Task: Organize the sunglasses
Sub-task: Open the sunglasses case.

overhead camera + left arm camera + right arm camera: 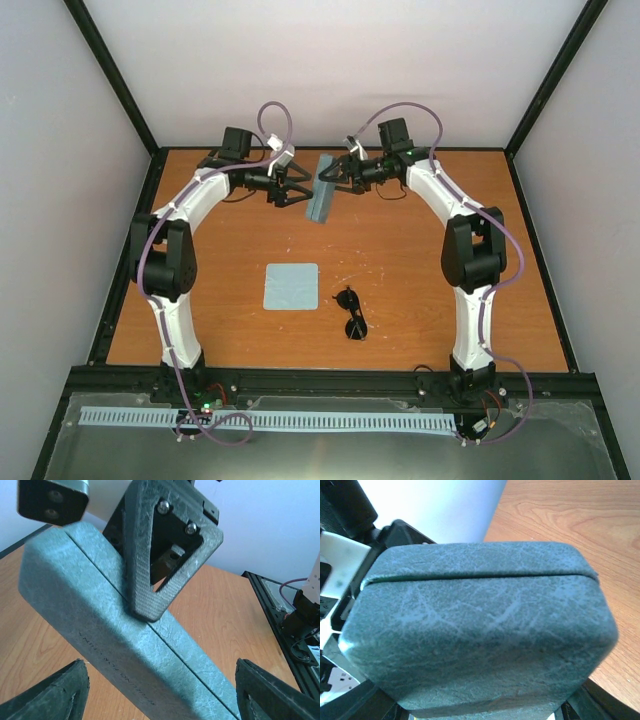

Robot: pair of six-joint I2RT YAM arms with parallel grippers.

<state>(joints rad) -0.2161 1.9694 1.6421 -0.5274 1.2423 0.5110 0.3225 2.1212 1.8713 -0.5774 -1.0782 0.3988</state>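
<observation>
Meanwhile, the glasses wait on the desk while both arms are busy with the case

Up at 12 o'clock, the grey-blue case [323, 190] hangs above the desk [420, 260], clamped by the right hand [338, 177]. One of that hand's fingers presses right beside the seam, as the left wrist view shows. The left hand [300, 190] faces it from 9 o'clock with its fingers spread wide on either side of the shell, touching nothing that I can see. The lid looks closed, with only a thin seam line showing.

The sunglasses [352, 313] lie flat on the wood toward 5 o'clock from the desk's middle. They are just beside the pale blue cloth [291, 287], at its 4 o'clock, and well apart from both hands. They are too small from here to tell whether the arms are folded.

To my eye they will be very light, stiff in the frame, and weak at the hinges and thin arms. The round lenses are probably slick and easy to scratch. I would pinch across the bridge between the lenses, or the frame's rim, never the glass itself. They sit so low that the fingers must come down almost to the wood, and a careless close could skid them away. The case looks rigid and grippy by comparison.
</observation>
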